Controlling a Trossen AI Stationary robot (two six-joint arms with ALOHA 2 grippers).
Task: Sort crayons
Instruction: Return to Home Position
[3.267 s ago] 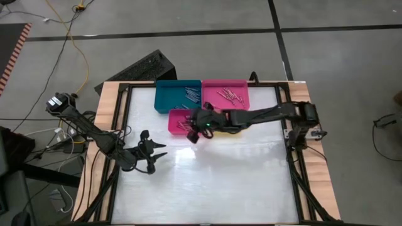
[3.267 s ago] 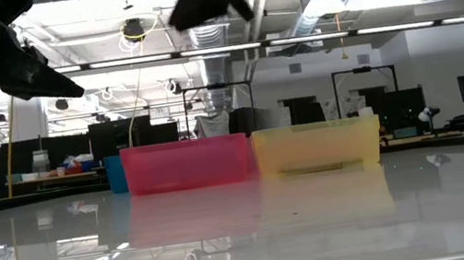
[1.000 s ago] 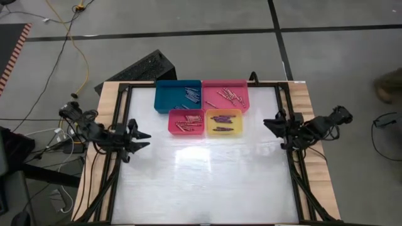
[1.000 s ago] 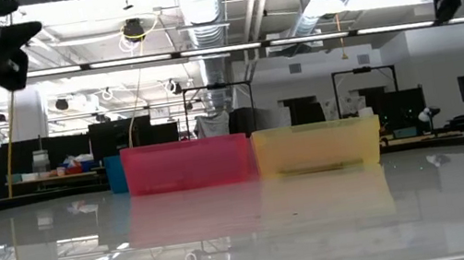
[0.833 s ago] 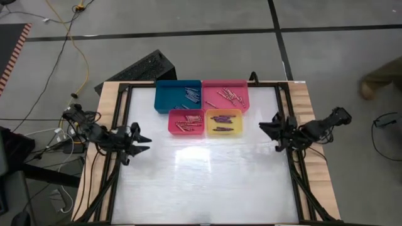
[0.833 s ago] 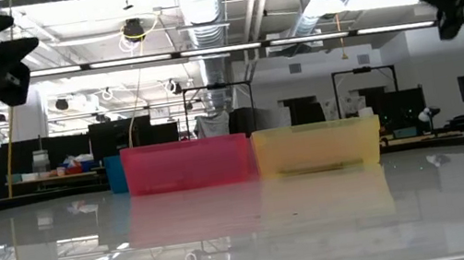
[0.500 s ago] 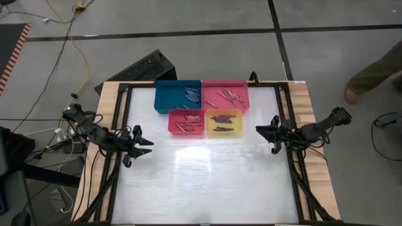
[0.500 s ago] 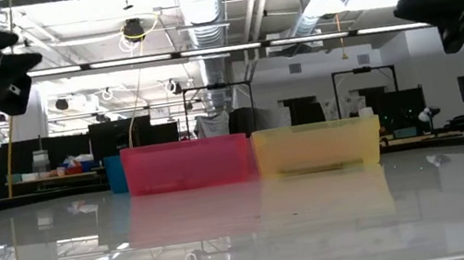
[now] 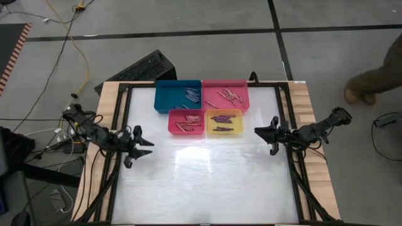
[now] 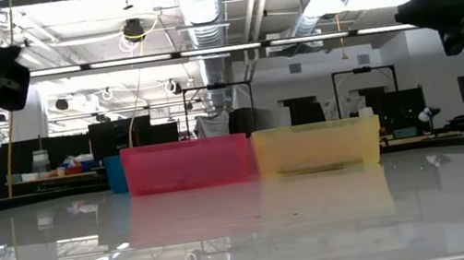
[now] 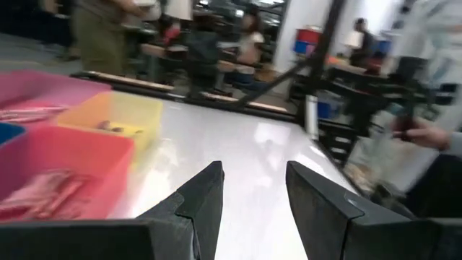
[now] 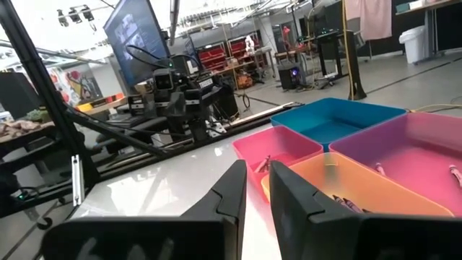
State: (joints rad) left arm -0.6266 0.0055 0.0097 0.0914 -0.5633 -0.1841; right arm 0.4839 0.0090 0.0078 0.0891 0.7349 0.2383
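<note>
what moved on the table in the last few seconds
The right gripper, earlier stretched out over the red tray, has pulled back to the right edge of the table, jaws open and empty. The left gripper drew back slightly toward the left edge, also open. The red tray, yellow tray, blue tray, pink tray and their crayons stayed put.

A glossy white desk [image 10: 249, 239] carries a translucent red-pink rectangular plastic tray [image 10: 186, 163] near centre, with a translucent yellow rectangular plastic tray [image 10: 316, 146] just beside it at three o'clock. A blue plastic tray [image 10: 115, 174] peeks out at its nine o'clock. High up, the dark left claw [image 10: 5, 82] hangs at ten o'clock and the dark right claw [image 10: 438, 18] at two o'clock.
</note>
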